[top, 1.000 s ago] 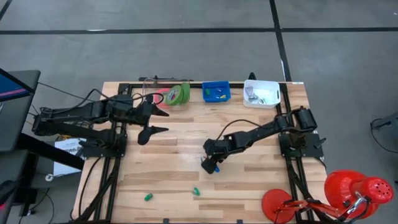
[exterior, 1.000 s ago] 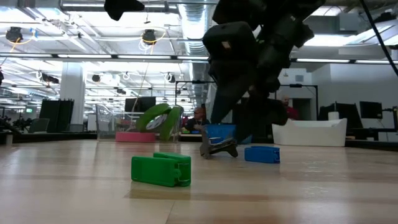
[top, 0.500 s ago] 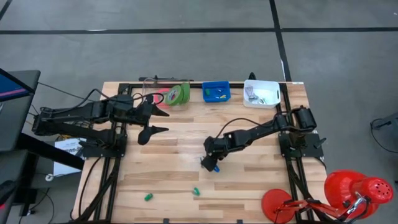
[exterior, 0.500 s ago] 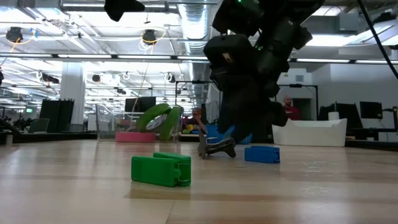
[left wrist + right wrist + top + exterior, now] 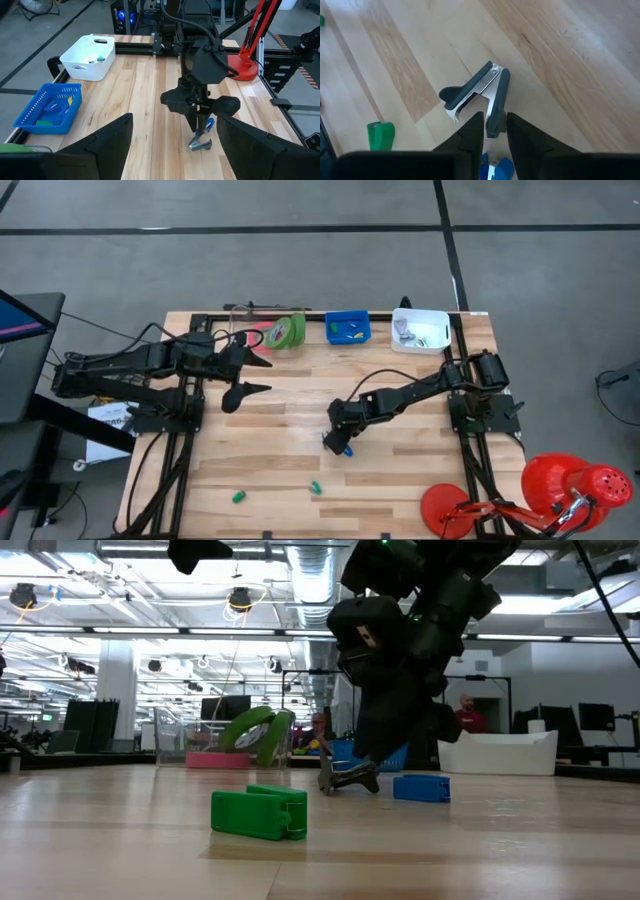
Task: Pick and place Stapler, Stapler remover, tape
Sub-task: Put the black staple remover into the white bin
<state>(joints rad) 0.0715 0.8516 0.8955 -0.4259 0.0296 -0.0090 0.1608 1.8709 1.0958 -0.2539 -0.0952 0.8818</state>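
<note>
Stapler remover lies near the middle of the surface, and we see the right gripper down over it, its jaws narrowed around one grey arm of it. From above, the arm hides the remover; the low view shows it on the wood beside a blue stapler. The left gripper hangs spread wide near the far left corner, by the tape.
</note>
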